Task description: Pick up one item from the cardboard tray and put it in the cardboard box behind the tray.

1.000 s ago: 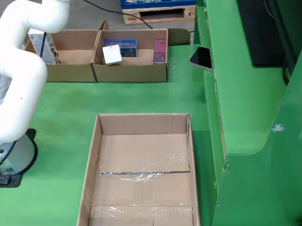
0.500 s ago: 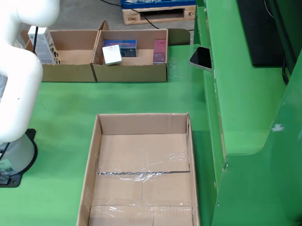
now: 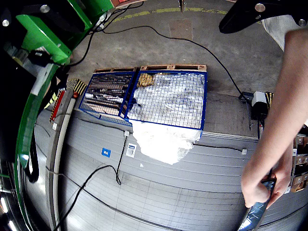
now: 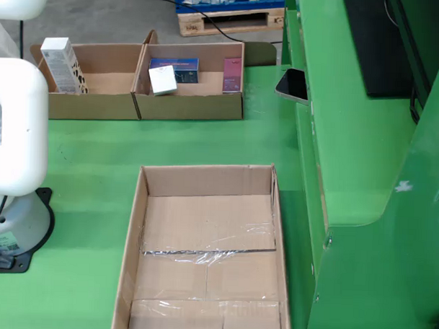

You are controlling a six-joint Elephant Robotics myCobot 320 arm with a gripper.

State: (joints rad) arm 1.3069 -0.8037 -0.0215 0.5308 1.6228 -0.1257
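Cardboard tray (image 4: 202, 250) nearest in the fixed view, empty | arm (image 4: 15, 128) at left, gripper in sight in wrist view, open | far boxes (image 4: 142, 97) hold white carton (image 4: 162, 79): judged light, stiff, slick; take across flat sides | wrist view: floor, hand (image 3: 262, 185).

Tray (image 4: 203, 229) w/ boxes (image 4: 143, 86) behind.

A black phone (image 4: 292, 84) lies on the green ledge (image 4: 350, 140).

fixed overhead view, wrist view facing floor
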